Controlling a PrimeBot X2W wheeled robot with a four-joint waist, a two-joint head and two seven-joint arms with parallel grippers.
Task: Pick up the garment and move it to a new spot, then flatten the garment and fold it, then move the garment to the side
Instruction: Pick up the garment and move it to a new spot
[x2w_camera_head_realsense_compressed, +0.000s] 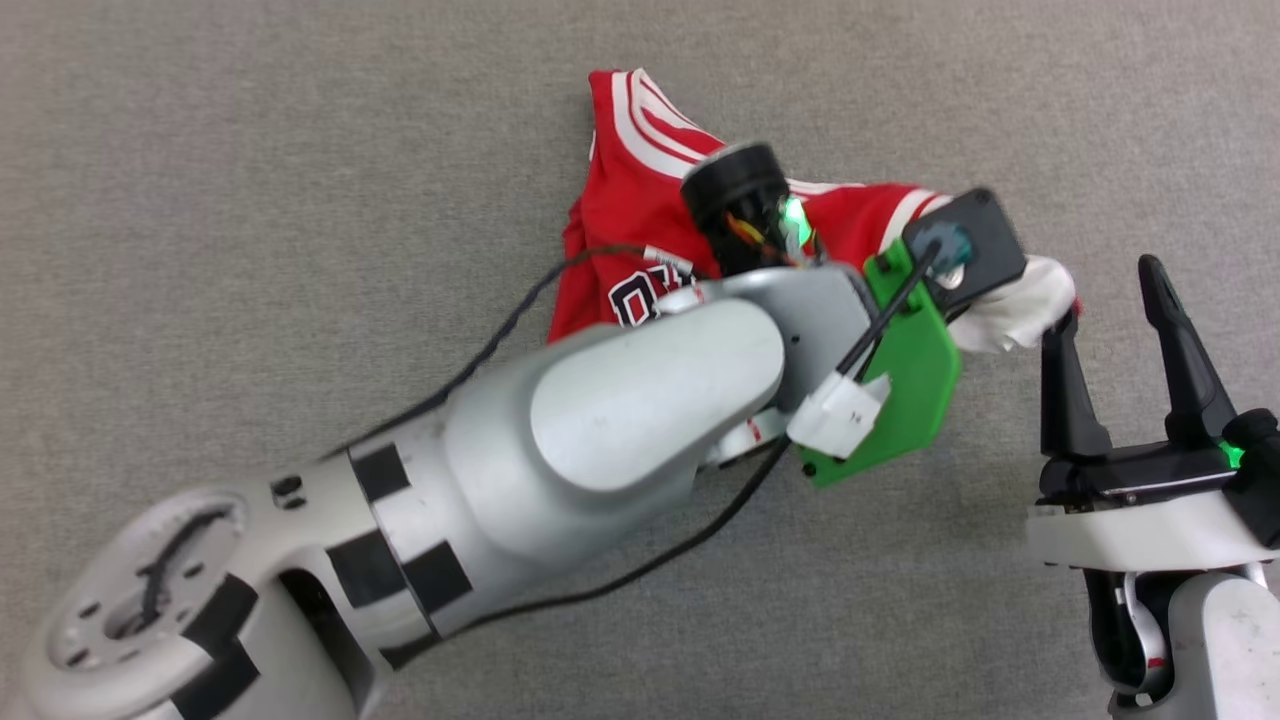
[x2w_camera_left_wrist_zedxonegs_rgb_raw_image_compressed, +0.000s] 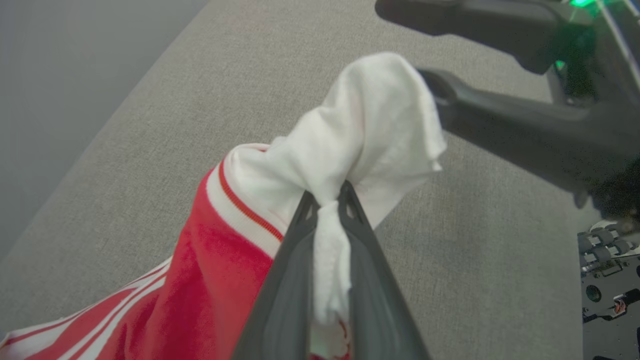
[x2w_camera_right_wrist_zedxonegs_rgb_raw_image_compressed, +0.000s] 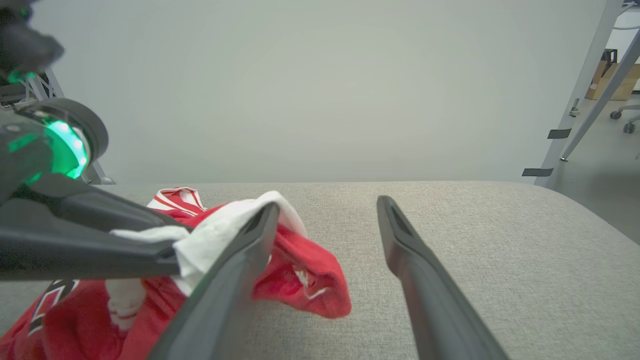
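Garment (x2w_camera_head_realsense_compressed: 640, 200), one crumpled red jersey T-shirt, upper centre: white sleeve (x2w_camera_left_wrist_zedxonegs_rgb_raw_image_compressed: 380, 115) pinched in my left gripper (x2w_camera_left_wrist_zedxonegs_rgb_raw_image_compressed: 327, 192); right gripper (x2w_camera_head_realsense_compressed: 1105, 300) wide.

The garment (x2w_camera_head_realsense_compressed: 620, 200) is lying on the surface (x2w_camera_head_realsense_compressed: 200, 200) beneath the left gripper (x2w_camera_left_wrist_zedxonegs_rgb_raw_image_compressed: 327, 195), 1 sleeve (x2w_camera_head_realsense_compressed: 1010, 310) sitting between its 2 fingers (x2w_camera_left_wrist_zedxonegs_rgb_raw_image_compressed: 285, 290), just beside the right gripper (x2w_camera_head_realsense_compressed: 1105, 295).

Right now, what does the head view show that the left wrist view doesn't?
Head view: the black print on the shirt, and the silver left arm reaching over it. Left wrist view: the left gripper shut on the white sleeve, close up. Both: the sleeve, red cloth, the open right gripper and the grey surface.
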